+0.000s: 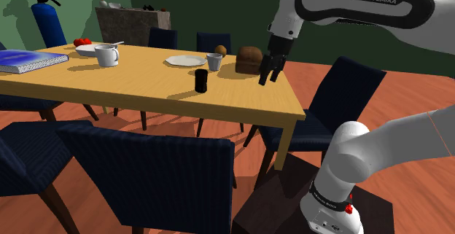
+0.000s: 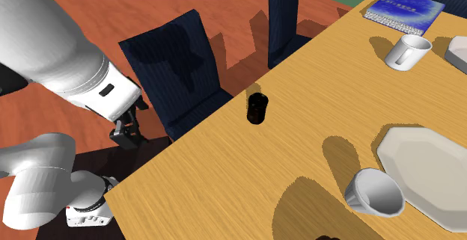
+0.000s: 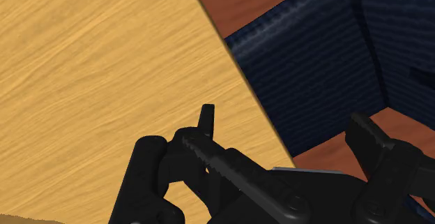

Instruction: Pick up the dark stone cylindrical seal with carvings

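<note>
We identify the setting as a home dining room. A long wooden table (image 1: 146,87) carries a plate (image 1: 185,61), a white mug (image 1: 106,55), a loaf of bread (image 1: 249,59) and a blue book (image 1: 29,61). Dark blue upholstered chairs (image 1: 146,167) stand around it on a reddish wood floor (image 1: 419,87), with green walls (image 1: 204,6) behind.

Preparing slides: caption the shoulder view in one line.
Open end effector hovers by a corner of the wooden table, apart from the upright dark cylindrical seal.
</note>
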Robot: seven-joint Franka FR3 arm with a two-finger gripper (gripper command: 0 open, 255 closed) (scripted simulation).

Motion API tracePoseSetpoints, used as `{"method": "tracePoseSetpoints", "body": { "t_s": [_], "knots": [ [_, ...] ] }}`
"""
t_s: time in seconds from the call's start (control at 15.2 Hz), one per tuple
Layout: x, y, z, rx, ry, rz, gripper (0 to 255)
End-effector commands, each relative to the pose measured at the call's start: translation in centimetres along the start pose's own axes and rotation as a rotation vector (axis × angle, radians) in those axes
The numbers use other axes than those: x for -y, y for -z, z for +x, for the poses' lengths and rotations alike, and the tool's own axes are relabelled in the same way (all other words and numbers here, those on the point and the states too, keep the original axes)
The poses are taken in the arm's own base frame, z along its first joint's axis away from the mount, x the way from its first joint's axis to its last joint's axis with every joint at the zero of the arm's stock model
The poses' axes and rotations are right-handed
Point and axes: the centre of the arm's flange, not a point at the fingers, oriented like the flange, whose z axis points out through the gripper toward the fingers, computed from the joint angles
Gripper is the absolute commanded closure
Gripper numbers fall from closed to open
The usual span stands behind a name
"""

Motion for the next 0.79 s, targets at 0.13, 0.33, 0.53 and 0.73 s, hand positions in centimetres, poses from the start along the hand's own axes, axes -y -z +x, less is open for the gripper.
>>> {"method": "tracePoseSetpoints", "body": {
  "t_s": [0.13, 0.33, 0.53, 0.73],
  "knots": [
    [0.4, -0.3, 2.7, 0.002, 0.010, -0.016, 0],
    [1.2, -0.7, 6.6, 0.005, 0.024, -0.041, 0],
    [1.9, -1.2, 10.6, 0.009, 0.038, -0.065, 0],
    [2.7, -1.8, 14.5, 0.012, 0.053, -0.090, 0]
  ]
}}
